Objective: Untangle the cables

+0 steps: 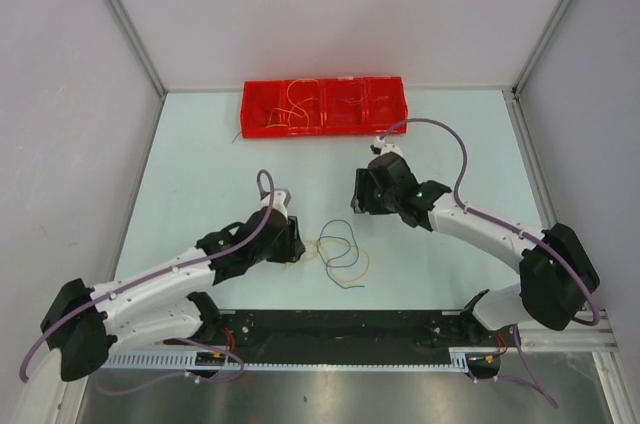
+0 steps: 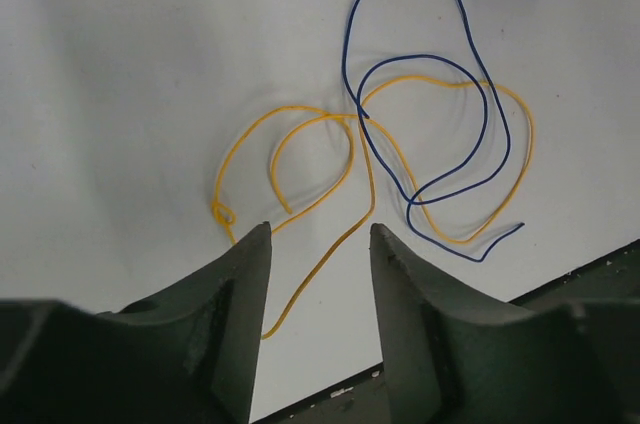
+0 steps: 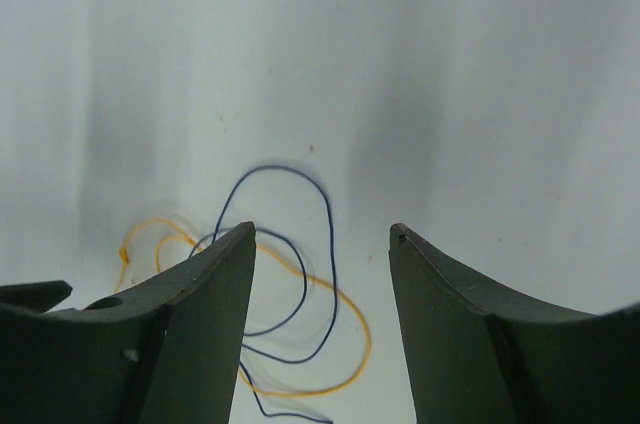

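A yellow-orange cable (image 2: 330, 134) and a navy cable (image 2: 470, 74) lie crossed in loose loops on the white table, also in the top view (image 1: 340, 256) and the right wrist view (image 3: 300, 274). My left gripper (image 2: 318, 234) is open, low over the table just left of the tangle; one end of the yellow cable runs between its fingers untouched. My right gripper (image 3: 322, 232) is open and empty, held above the table behind the tangle. More thin cables lie in a red tray (image 1: 390, 116) at the back.
The red tray stands against the far wall with several compartments. Grey walls close in the table on the left, right and back. A black rail (image 1: 340, 329) runs along the near edge. Thick purple cables (image 1: 455, 144) arc over the arms.
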Action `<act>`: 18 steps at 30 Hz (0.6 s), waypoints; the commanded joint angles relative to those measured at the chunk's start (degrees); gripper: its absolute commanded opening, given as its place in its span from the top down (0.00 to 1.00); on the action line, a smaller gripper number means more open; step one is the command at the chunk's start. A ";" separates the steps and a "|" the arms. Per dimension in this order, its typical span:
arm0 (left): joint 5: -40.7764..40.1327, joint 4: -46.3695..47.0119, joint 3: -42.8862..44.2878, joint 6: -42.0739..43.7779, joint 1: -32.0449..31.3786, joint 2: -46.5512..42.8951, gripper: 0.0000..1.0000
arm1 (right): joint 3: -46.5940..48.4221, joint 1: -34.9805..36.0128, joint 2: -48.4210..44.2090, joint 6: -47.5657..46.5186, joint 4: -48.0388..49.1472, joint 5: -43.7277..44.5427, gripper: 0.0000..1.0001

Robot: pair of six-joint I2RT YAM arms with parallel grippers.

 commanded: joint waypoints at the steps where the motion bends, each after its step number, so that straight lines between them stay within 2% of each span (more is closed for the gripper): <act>1: -1.30 3.91 0.04 -2.11 -1.42 2.17 0.56 | -1.82 3.41 -1.76 0.88 -0.79 -1.23 0.40; 2: -1.30 4.00 0.04 -2.11 -1.51 2.69 0.65 | -2.00 3.68 -1.67 0.80 -0.70 -0.96 0.40; 5: -1.65 2.43 1.01 -2.11 -1.59 4.10 0.73 | -2.53 3.94 -1.41 0.80 -0.52 -0.61 0.40; 7: -1.74 1.72 1.19 -1.85 -1.51 3.84 0.81 | -2.44 3.85 -1.49 0.53 -0.09 -0.43 0.40; 8: -1.82 1.72 1.45 -1.50 -1.51 3.67 0.92 | -2.53 3.85 -1.49 0.44 0.00 -0.35 0.39; 9: -1.82 1.46 1.71 -1.41 -1.59 3.32 0.99 | -2.53 3.85 -1.58 0.27 0.27 -0.43 0.40; 13: -4.10 -3.01 5.39 0.08 -1.51 2.00 1.00 | -2.53 3.77 -1.49 -0.26 1.32 -0.96 0.40; 18: -7.27 -8.91 15.75 3.86 -1.42 1.12 1.00 | -2.53 3.68 -1.41 -0.44 1.41 -1.05 0.40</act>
